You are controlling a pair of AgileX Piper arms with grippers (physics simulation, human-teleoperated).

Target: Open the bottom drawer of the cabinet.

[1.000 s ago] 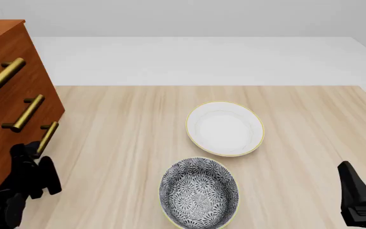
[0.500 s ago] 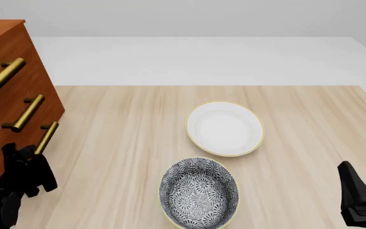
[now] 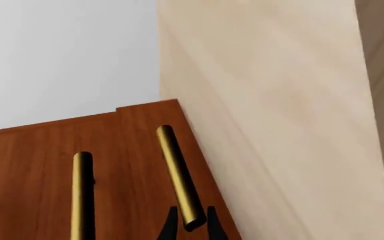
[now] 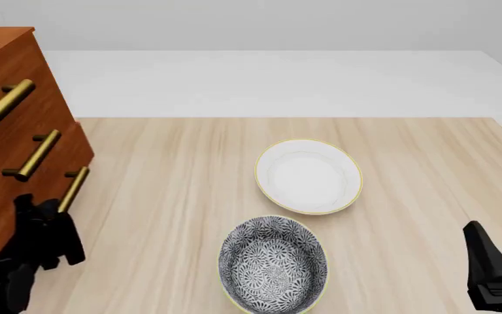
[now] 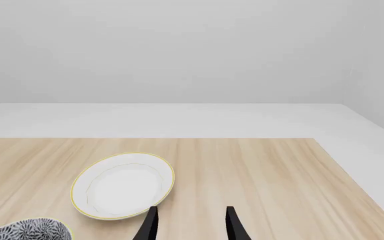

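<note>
Change since earlier frames: the bottom drawer (image 4: 37,209) now stands slightly proud of the cabinet (image 4: 7,124) face; its front edge and brass handle (image 4: 72,190) have shifted out toward the table centre. The left gripper (image 4: 46,226) has come back with it.
Drawer position: lowest of three fronts, at the table's left edge, partly drawn out; the two upper fronts sit flush.
Left gripper: in the wrist view its two dark fingertips (image 3: 171,227) sit on either side of the near end of the handle (image 3: 178,177), pinched onto the bar. Contact on both sides is probable, though the frame edge cuts off most of the fingers.
Right gripper: (image 5: 190,225) hovers above the table (image 4: 408,196) at the front right, well apart from the cabinet, fingers spread with bare tabletop between them, holding nothing.
Other items: a white bowl (image 4: 308,175) with a yellow rim near the table's middle; a dark patterned bowl (image 4: 273,265) just nearer the arms, close to the white one but not touching.
</note>
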